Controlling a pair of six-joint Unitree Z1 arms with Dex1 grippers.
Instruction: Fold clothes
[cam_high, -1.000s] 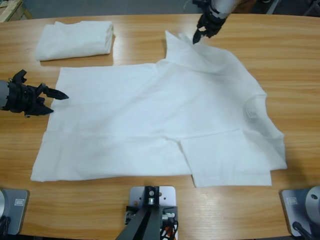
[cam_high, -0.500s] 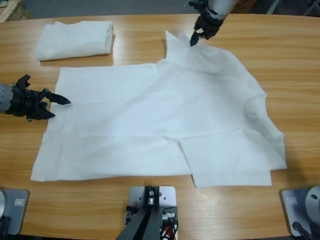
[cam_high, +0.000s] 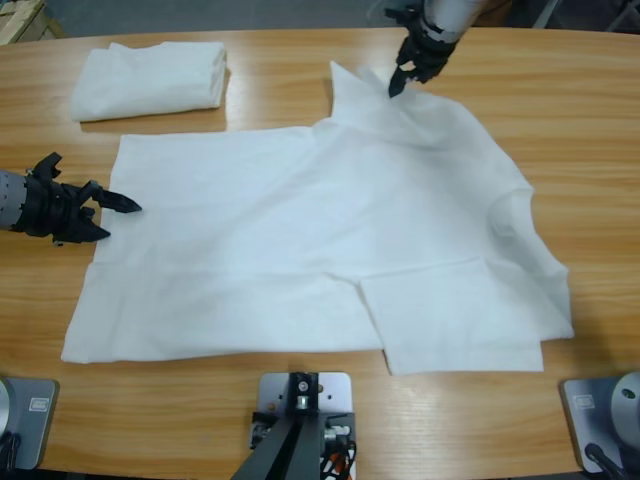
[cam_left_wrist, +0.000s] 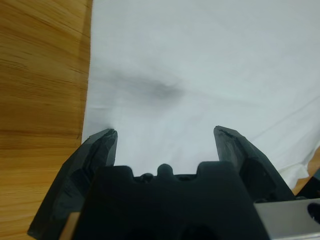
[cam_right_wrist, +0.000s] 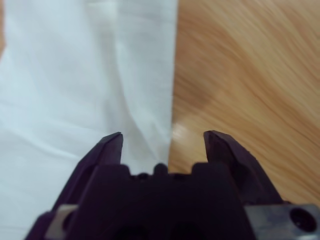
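Two white T-shirts are lying on the wooden table (cam_high: 590, 130). One T-shirt (cam_high: 300, 240) is lying spread flat across the middle of the table, its collar toward the right edge, its near sleeve folded over its body and its far sleeve (cam_high: 370, 95) pointing toward the far edge. The other, a folded T-shirt (cam_high: 150, 78), is sitting near the far left corner, apart from the first. Two pincers are working: the left pincer (cam_high: 120, 215) is hovering open at the spread T-shirt's hem by the left edge, and the right pincer (cam_high: 397, 82) is gaping open over the far sleeve's edge.
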